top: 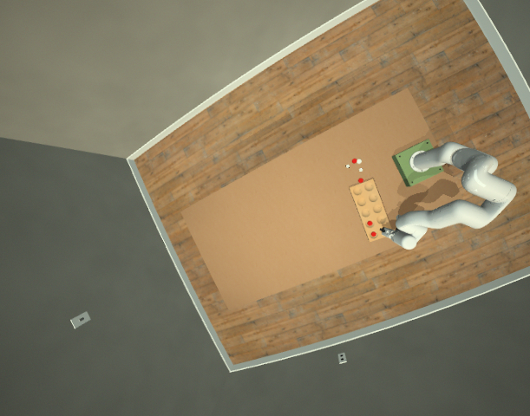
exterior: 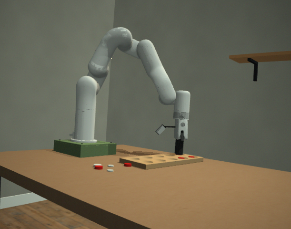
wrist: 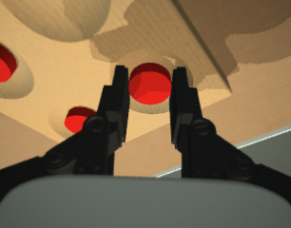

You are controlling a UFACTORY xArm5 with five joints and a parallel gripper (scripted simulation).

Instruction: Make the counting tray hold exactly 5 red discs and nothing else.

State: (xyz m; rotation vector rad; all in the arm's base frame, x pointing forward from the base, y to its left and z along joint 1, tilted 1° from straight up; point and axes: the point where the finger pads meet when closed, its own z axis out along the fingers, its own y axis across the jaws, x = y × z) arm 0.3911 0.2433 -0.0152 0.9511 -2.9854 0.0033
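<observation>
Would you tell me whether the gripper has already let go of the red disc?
No, the gripper is shut on the red disc, low over a corner pocket of the counting tray.
</observation>
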